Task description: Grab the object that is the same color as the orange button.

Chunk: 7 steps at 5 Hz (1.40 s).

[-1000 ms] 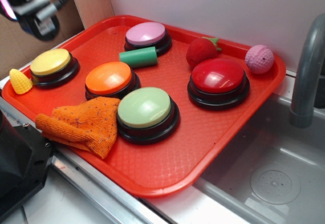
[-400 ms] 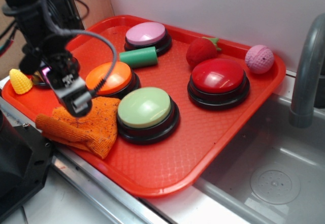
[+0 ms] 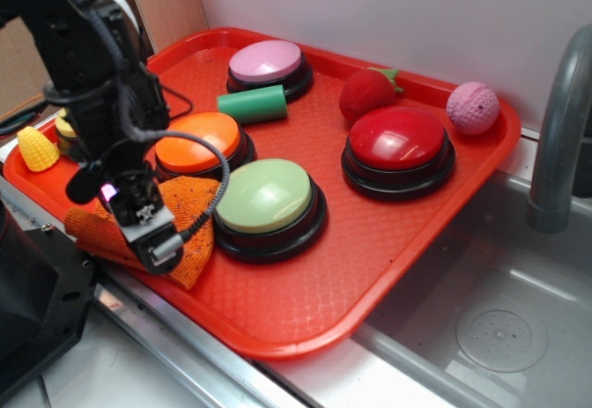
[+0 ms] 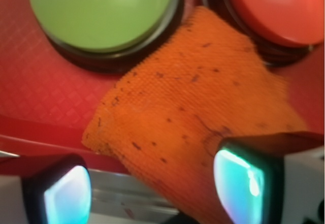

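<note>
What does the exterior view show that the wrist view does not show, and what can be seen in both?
Only the exterior view shows the pink button, the red button, the green cylinder, the strawberry, the pink ball, the yellow corn, the faucet and the robot arm.

Both views show the open tool with one finger over the orange cloth.

Both show the cloth, the green button, the orange button and the red tray.

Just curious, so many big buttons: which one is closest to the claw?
The green button, at the tray's front beside the orange cloth the claw hovers over. The orange button sits slightly farther back.
</note>
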Available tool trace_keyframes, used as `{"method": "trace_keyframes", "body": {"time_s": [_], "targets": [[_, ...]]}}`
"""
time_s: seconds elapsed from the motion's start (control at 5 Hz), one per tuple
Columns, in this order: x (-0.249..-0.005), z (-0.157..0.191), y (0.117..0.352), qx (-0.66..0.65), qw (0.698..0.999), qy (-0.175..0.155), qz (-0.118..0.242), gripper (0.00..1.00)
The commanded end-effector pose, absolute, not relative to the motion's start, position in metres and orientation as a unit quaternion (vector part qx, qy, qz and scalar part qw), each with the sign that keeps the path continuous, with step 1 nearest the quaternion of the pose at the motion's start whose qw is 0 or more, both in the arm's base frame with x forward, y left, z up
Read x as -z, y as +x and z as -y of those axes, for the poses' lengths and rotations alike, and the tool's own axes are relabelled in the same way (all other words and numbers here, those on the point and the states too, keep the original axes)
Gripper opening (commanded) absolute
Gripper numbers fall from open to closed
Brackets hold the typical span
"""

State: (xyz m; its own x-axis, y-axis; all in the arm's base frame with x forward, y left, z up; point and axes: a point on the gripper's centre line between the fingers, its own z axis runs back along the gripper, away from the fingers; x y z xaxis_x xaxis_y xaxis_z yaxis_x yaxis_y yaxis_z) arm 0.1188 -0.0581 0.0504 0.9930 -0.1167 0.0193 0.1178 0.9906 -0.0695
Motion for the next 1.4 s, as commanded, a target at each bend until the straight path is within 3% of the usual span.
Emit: {"method": "trace_keyframes", "body": {"time_s": [0.0,0.2,0.4,1.2], "targets": [[-0.026,0.066,0.126,0.072,0.997,-0.032,-0.025,1.0],[-0.021,0.067,0.129,0.077,0.996,-0.028,-0.033,0.89],[-0.025,0.067,0.128,0.064,0.998,-0.017,-0.02,0.0],[-0.049,0.053,0.132,0.03,1.0,0.002,0.001,0.0]]}}
